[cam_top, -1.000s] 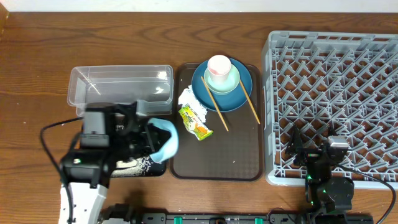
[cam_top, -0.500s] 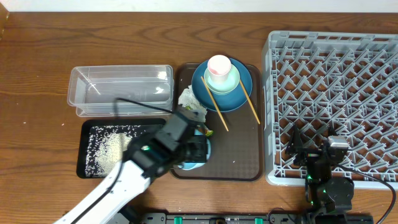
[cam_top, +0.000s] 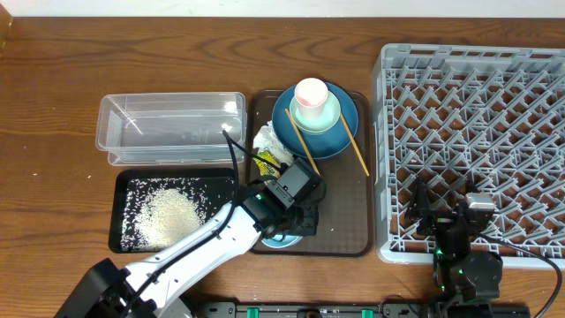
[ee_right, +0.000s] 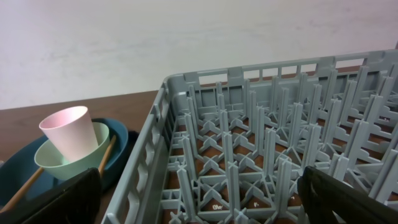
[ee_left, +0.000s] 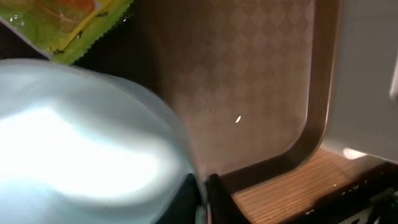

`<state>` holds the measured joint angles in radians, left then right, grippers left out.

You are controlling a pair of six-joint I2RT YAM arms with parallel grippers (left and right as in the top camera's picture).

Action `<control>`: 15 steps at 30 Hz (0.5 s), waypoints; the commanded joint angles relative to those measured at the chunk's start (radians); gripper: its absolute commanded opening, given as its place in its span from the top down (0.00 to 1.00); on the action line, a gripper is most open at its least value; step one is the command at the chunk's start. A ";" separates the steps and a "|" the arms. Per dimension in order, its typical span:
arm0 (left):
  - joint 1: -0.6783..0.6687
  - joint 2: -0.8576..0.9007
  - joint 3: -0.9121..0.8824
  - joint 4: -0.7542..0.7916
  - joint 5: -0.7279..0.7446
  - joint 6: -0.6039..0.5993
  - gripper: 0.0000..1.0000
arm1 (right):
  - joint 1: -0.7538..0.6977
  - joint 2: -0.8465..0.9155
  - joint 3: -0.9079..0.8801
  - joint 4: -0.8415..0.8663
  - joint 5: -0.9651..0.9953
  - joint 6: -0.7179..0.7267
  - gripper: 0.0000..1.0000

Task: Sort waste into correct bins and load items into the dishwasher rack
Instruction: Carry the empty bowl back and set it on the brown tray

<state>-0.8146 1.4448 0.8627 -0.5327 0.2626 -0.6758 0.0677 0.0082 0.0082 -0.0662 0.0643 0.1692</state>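
Rice grains (cam_top: 168, 212) are seen piled in the black tray (cam_top: 113, 212), so that waste is judged done. The clear tub (cam_top: 106, 132), at 12 o'clock of the black tray, looks empty. The snack wrapper (ee_left: 68, 25) and tissue (cam_top: 267, 140) are not yet binned; both lie on the brown serving tray (cam_top: 344, 212) at its 10 o'clock side. The dishwasher rack (cam_top: 477, 132), at 3 o'clock of that tray, is unloaded. The blue plate (cam_top: 342, 134), mint bowl (cam_top: 324, 113), pink cup (cam_top: 311, 93) and chopsticks (cam_top: 305, 152) are stacked at the tray's 12 o'clock. The pale blue-white bowl (ee_left: 81, 143) is placed at the tray's 7 o'clock corner, under the left gripper (cam_top: 290, 221).

The left claw is mostly hidden: two dark fingertips are seen, one on each side of the bowl rim in the wrist view, and pinched or released cannot be told. The right gripper (ee_right: 199, 193) is spread wide with nothing held, parked at the rack's 7 o'clock. The wrapper is partly covered by the arm overhead, and the bowl is blown out white.
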 commanded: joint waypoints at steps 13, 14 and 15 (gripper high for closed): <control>-0.002 -0.179 0.087 -0.032 -0.232 -0.010 0.54 | 0.011 0.000 -0.003 -0.002 0.010 0.010 0.01; -0.001 -0.193 0.087 -0.038 -0.286 -0.011 0.52 | 0.011 0.000 -0.003 -0.002 0.010 0.010 0.01; 0.000 -0.202 0.087 -0.043 -0.336 -0.011 0.51 | 0.011 0.000 -0.003 -0.002 0.010 0.010 0.01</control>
<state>-0.8154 1.2766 0.9276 -0.5659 0.1165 -0.6838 0.0677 0.0082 0.0082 -0.0662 0.0647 0.1692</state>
